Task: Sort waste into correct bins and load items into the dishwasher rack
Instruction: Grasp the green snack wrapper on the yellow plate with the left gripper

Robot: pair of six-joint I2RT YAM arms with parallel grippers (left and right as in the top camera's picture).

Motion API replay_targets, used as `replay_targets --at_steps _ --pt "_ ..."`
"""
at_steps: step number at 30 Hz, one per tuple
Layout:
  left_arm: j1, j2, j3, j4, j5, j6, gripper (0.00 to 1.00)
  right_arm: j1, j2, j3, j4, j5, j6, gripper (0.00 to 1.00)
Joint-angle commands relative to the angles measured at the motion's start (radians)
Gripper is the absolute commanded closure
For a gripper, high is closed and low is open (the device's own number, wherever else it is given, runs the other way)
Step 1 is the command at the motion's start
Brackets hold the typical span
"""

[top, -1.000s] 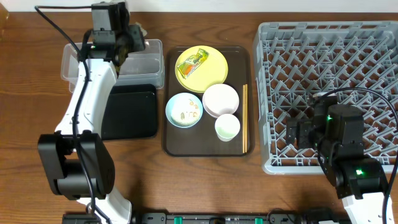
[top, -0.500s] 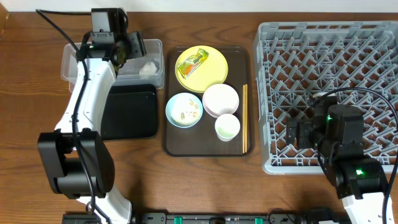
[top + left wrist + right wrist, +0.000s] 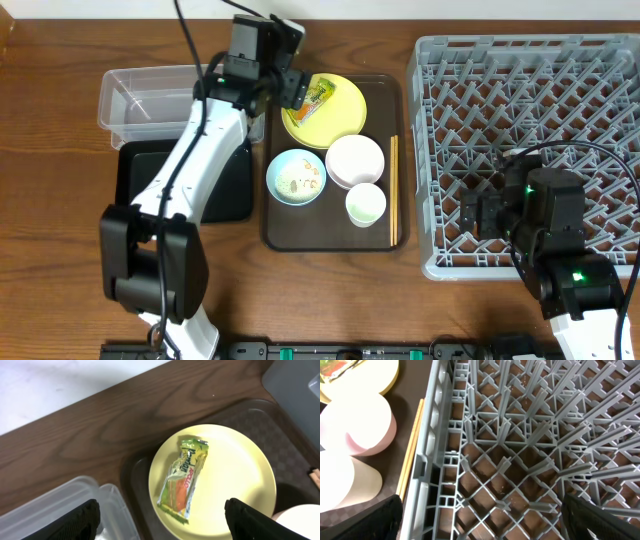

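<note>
My left wrist camera is showing the wrapper [image 3: 184, 479] up close, lying lengthwise on the yellow plate [image 3: 235, 475], which the overhead view is giving only small and partly behind my arm. The overhead view is adding what both wrists are missing: the blue bowl [image 3: 296, 177] with pale scraps, at 6 o'clock from the plate. I am hovering my left gripper [image 3: 161, 527] with fingers spread wide, the wrapper lying at 4 o'clock from their gap. My right gripper [image 3: 480, 527] is hanging equally wide over the rack [image 3: 520, 460], with the chopsticks [image 3: 412, 455] at 9 o'clock just outside its wall.
</note>
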Motion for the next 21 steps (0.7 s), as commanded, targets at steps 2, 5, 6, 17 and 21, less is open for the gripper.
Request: replay_targets --at_steps 2,5,6,17,21 --pt "0.006 0.097 0.004 0.026 -0.001 0.053 0.17 0.012 0.000 0.017 -0.007 -0.004 0.003 0.01" --pt "-0.003 0.153 0.004 0.047 -0.001 0.053 0.14 0.012 0.000 0.017 -0.009 -0.004 0.003 0.01" --pt "-0.006 0.170 0.004 0.052 -0.001 0.053 0.13 0.012 0.000 0.017 -0.009 -0.004 0.003 0.01" --pt "-0.048 0.289 0.004 0.116 -0.001 0.052 0.13 0.012 0.000 0.017 -0.016 -0.004 0.003 0.01" --pt "-0.053 0.302 0.004 0.123 -0.002 0.053 0.13 0.012 0.000 0.017 -0.017 -0.004 0.003 0.01"
